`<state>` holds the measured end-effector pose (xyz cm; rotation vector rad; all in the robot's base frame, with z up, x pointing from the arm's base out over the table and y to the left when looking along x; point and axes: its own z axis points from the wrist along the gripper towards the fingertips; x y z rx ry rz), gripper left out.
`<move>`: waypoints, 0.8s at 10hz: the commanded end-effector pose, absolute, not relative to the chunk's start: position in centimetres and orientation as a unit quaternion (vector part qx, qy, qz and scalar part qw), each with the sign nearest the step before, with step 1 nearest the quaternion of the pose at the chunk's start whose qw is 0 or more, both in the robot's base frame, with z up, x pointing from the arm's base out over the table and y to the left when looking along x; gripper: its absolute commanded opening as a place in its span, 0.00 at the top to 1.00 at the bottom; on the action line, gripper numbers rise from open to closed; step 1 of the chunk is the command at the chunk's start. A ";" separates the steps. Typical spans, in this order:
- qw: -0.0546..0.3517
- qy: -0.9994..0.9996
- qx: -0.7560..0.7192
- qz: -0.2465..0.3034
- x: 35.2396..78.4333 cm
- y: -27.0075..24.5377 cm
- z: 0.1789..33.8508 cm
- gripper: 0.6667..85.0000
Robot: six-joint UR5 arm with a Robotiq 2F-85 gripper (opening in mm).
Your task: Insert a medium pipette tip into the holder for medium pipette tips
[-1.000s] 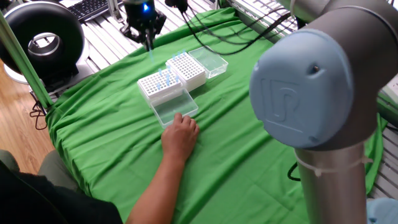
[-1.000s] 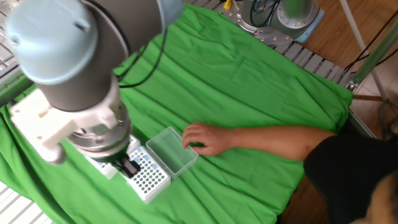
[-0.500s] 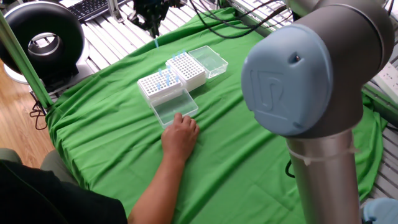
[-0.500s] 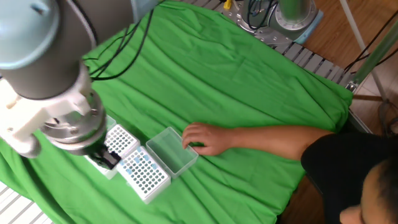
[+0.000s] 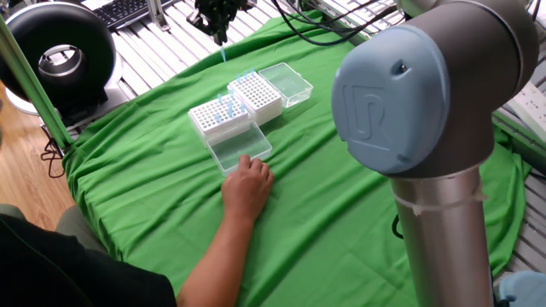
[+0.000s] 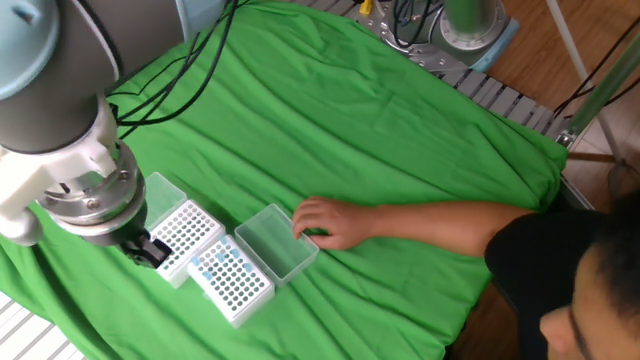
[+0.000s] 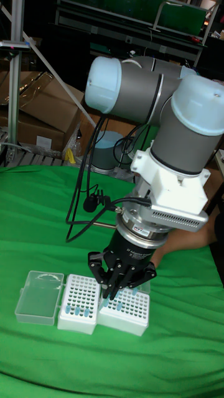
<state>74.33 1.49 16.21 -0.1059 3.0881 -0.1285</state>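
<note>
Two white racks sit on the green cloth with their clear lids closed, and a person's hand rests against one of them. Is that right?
Not quite: the clear lids are open, not closed. One fixed view shows one lid and the other lid folded out flat beside the white racks. The rest holds: green cloth, and the person's hand touching one lid.

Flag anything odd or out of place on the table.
A person's hand rests on the green cloth, touching the clear lid of one rack, inside the workspace while the gripper holds a pipette tip. Nothing spilled.
</note>
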 end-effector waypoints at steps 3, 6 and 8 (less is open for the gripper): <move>0.043 0.998 -0.025 -0.031 74.3 1.6 13.9 1.00; 0.052 0.998 -0.027 -0.029 73.7 1.3 12.5 1.00; 0.055 0.998 -0.028 -0.029 73.4 1.0 12.1 1.00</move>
